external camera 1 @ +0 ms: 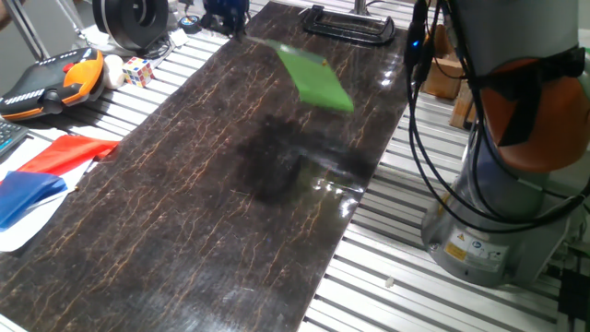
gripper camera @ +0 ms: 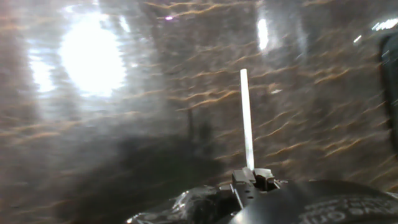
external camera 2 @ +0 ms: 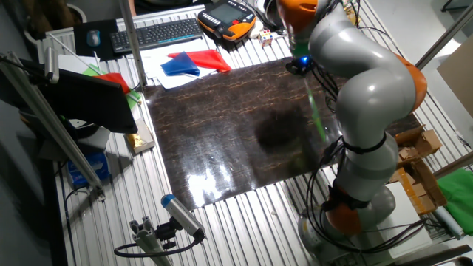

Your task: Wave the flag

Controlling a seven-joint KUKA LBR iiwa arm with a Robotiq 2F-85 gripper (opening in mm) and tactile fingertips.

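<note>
My pincer grips the flag by the base of its thin, stiff stick, the light, limp green cloth held above the bench.

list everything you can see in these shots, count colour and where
flag: 1, bright green cloth on a thin white stick, held in the air above the dark board, blurred
board: 1, dark brown with fine veins, glossy, covering the slatted table
red cloth: 1, red, at the board's edge
blue cloth: 1, blue, beside the red one
teach pendant: 1, orange and black, off the board
puzzle cube: 1, multicoloured, near the pendant
keyboard: 1, black, far end
clamp: 1, black, at the board's far edge
arm: 1, grey with orange joints
end effector: 1, dark, stick slanting down from it
</note>
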